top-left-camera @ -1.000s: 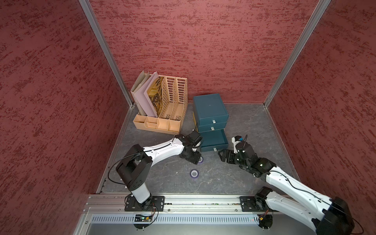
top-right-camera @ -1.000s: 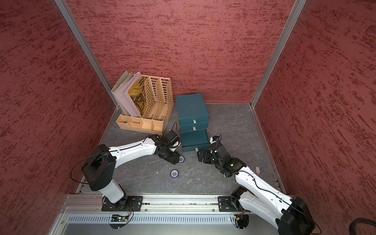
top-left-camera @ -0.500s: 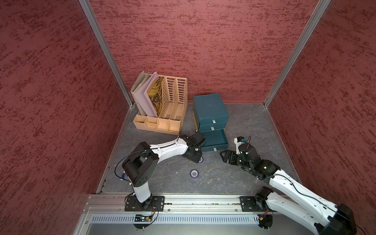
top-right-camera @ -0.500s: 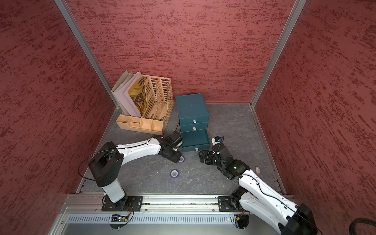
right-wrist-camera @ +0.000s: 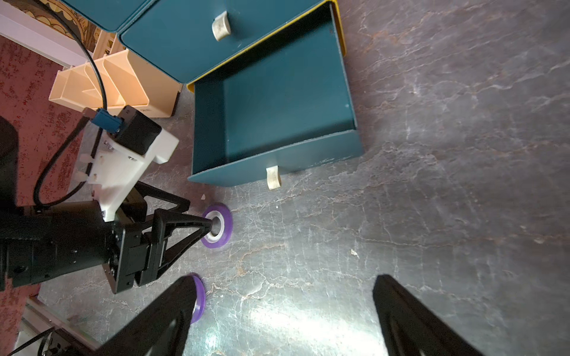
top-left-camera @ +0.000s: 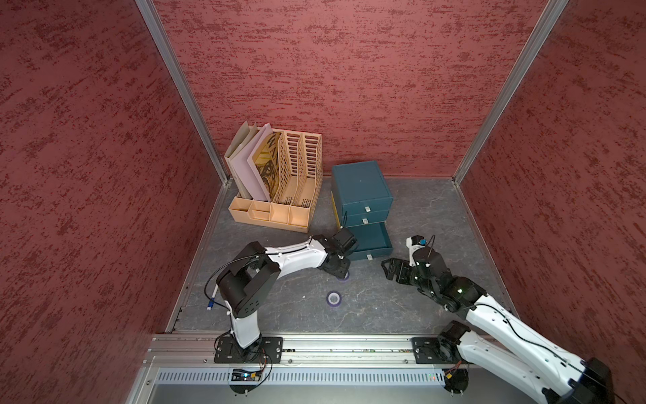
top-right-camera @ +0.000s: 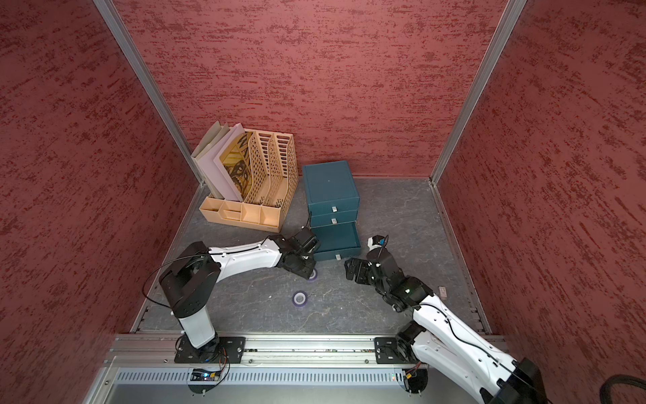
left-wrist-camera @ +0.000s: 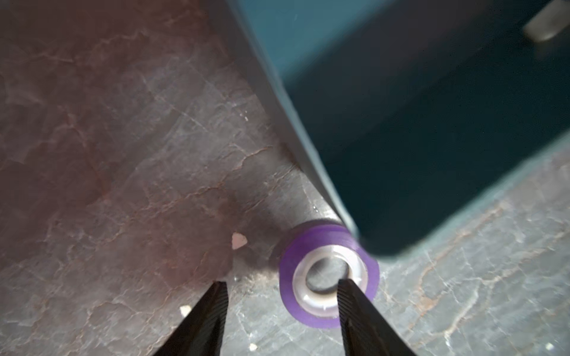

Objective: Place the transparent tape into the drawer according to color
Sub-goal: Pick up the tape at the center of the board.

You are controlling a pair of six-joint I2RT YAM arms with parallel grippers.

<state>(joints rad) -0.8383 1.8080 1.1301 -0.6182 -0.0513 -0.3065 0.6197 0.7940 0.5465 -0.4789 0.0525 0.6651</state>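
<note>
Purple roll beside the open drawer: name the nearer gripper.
Left. The left gripper is at the purple roll, one finger over its core; the right gripper hangs open, well apart.

Top views: we are looking steeply down from high above the rail (top-left-camera: 332, 344) at 6 o'clock, facing 12, far off, taking in the whole floor (top-left-camera: 419, 210); both are sharing nearly everything.
Left wrist: we are hovering very close over the floor, looking past the left gripper (left-wrist-camera: 282, 288) onto a purple roll (left-wrist-camera: 291, 277) and the drawer (left-wrist-camera: 268, 37) corner.
Right wrist: we are sitting low at 3 o'clock, facing 9, farther back.
Wrist overlap: both are catching that roll and the drawer.
</note>
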